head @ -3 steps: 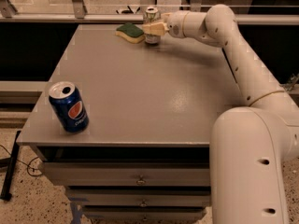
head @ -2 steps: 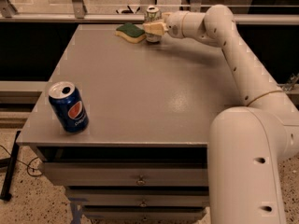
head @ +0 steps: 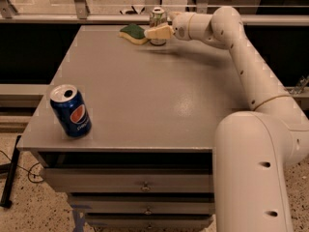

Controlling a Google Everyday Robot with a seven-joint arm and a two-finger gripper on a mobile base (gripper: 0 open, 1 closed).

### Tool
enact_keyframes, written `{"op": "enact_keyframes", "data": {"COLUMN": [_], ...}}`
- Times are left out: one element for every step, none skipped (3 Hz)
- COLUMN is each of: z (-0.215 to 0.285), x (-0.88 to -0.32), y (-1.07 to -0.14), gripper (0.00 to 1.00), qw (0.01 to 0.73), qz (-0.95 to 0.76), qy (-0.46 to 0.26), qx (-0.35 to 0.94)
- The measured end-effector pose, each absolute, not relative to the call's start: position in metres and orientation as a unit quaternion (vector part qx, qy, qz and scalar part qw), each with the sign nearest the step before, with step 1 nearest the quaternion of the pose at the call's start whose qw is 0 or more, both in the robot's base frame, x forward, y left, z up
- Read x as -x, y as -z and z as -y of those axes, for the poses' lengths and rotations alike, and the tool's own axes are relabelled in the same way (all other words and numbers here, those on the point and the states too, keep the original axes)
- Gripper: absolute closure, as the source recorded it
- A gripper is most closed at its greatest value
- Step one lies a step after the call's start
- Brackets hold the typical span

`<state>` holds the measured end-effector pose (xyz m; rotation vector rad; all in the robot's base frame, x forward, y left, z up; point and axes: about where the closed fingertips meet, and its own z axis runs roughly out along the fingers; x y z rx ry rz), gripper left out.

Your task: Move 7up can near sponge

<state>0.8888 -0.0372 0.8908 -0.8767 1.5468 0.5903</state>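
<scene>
The 7up can, silver with a silver top, stands upright at the far edge of the grey table. Just left of it, almost touching, lies the sponge, green on top with a yellow base. My gripper reaches in from the right and sits at the can's lower half, covering part of its front. The can's base shows just below the gripper, at table level.
A dark blue Pepsi can stands upright near the table's front left corner. My white arm runs along the table's right side. A railing runs behind the far edge. Drawers sit below the tabletop.
The gripper has dropped very slightly at the can. The can, sponge and Pepsi can have not moved.
</scene>
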Motion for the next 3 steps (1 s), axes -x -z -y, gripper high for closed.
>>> {"op": "enact_keyframes", "data": {"z": [0.049,0.082,0.139], "x": [-0.884,-0.869,-0.842], "y": [-0.890,-0.897,-0.917], "gripper": [0.00,0.00,0.00], "qw": [0.594,0.597,0.609], "qz": [-0.667,-0.667,-0.666], "qy": [-0.250,-0.237,-0.211], "qx": [0.375,0.377,0.376]}}
